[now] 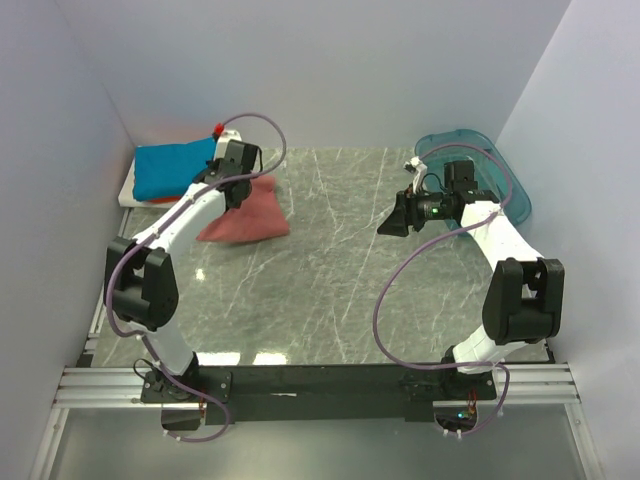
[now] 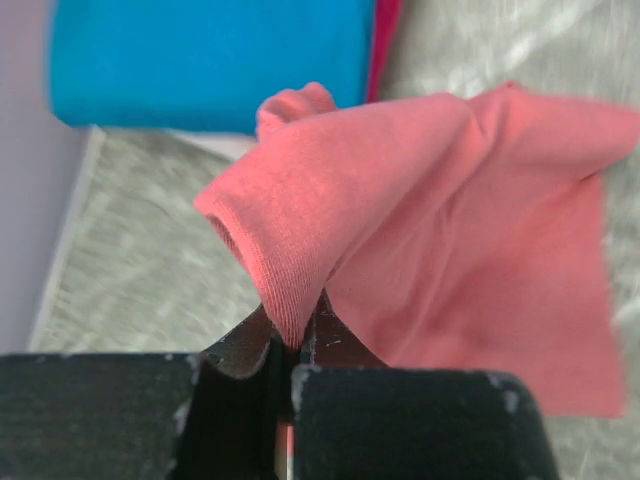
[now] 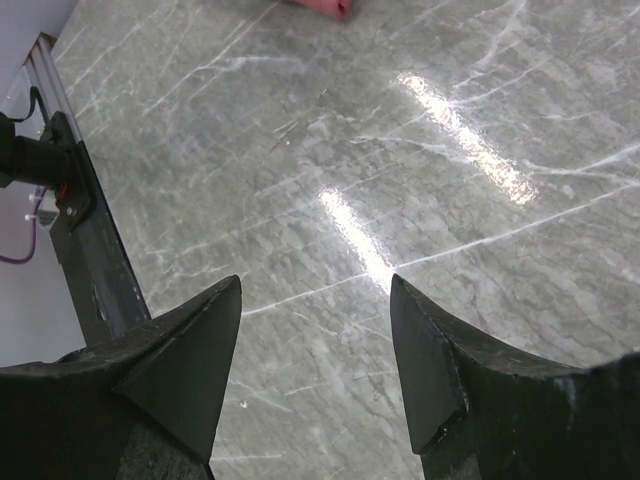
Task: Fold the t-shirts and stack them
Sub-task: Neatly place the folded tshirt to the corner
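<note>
My left gripper (image 2: pixel 290 345) is pinched tight on the salmon-pink t-shirt (image 2: pixel 450 220), which drapes ahead of it; the blue t-shirt (image 2: pixel 210 60) lies just beyond. My right gripper (image 3: pixel 315 350) stands wide and empty. I judge this the stacking step: next, carry pink onto blue.

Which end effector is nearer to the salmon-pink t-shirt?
Left. The left end effector is shut on the salmon-pink t-shirt, pinching a fold of it; the right end effector hangs open over the table, well apart.
</note>
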Controlling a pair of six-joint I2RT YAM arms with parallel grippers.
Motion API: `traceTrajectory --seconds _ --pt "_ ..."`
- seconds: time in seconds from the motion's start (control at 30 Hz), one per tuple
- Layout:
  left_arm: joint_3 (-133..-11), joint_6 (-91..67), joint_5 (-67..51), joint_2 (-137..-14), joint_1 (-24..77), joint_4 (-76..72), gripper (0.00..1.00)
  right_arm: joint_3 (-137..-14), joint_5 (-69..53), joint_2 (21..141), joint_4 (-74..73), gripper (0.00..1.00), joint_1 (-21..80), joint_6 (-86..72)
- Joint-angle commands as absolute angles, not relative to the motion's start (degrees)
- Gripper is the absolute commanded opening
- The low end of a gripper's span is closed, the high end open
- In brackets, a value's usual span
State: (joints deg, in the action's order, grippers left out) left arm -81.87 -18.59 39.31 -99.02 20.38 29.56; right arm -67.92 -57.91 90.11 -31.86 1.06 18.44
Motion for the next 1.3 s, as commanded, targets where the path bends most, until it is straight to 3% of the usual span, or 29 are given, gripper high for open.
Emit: traceTrajectory --seconds 0.0,0.7,1.27 --pt "-88.49 -13.28 46.49 -98.87 20.74 29.09 0.00 -68.38 -60.20 87.98 -31.73 0.68 0.35 18.81" --pt "-110.11 4.56 55.46 -109.33 21.18 22.77 0.00 -69.17 -62.49 89.73 -32.52 0.68 0.18 20.04" --pt "-120.14 10.28 56.87 -112.15 21.18 21.97 0.00 -69.08 -63.90 89.47 -32.96 0.68 -1.76 20.39"
